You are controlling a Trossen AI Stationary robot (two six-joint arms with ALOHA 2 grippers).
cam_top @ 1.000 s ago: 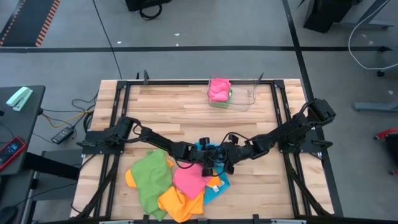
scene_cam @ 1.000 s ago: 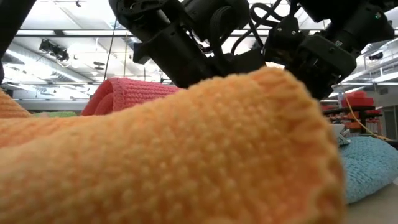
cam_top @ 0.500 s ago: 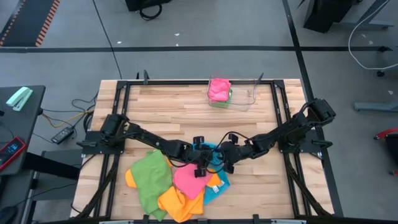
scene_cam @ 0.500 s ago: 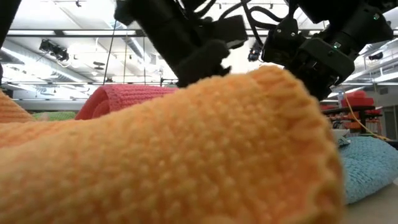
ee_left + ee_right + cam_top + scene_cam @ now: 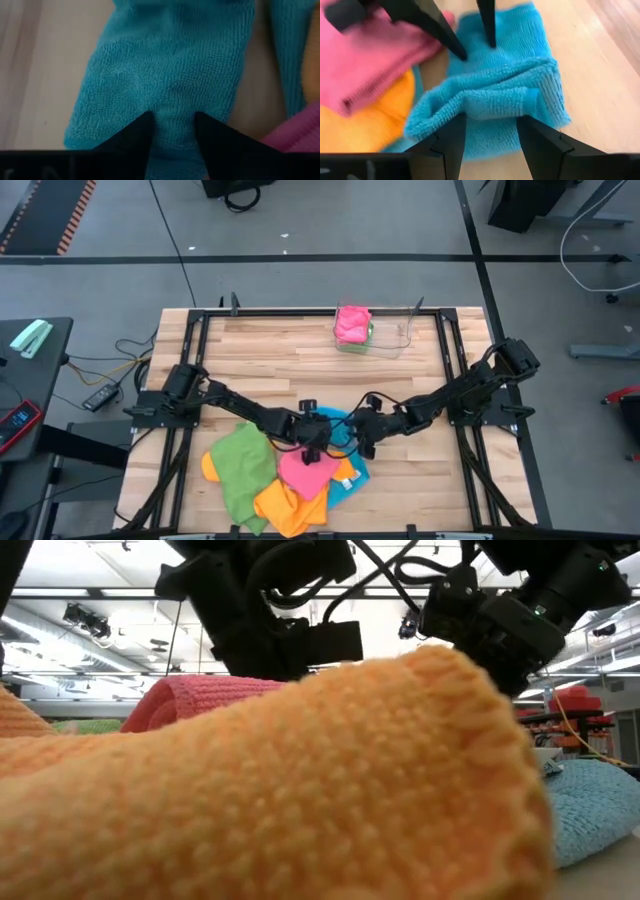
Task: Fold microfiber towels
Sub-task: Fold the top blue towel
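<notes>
Sky-blue microfiber towel [image 5: 338, 423] lies bunched at mid-bench between both arms, beside a heap of pink [image 5: 306, 470], orange [image 5: 283, 506] and green [image 5: 243, 465] towels; the left gripper [image 5: 172, 131] is closing over the blue cloth, its fingers still apart; the right gripper [image 5: 490, 132] hangs spread above a ridge of it, whether touching is unclear; more towels sit in a clear tray [image 5: 392, 338] at the bench's [image 5: 280, 350] far edge.

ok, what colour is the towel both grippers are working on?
Sky blue towel; the right wrist view shows it best.
</notes>
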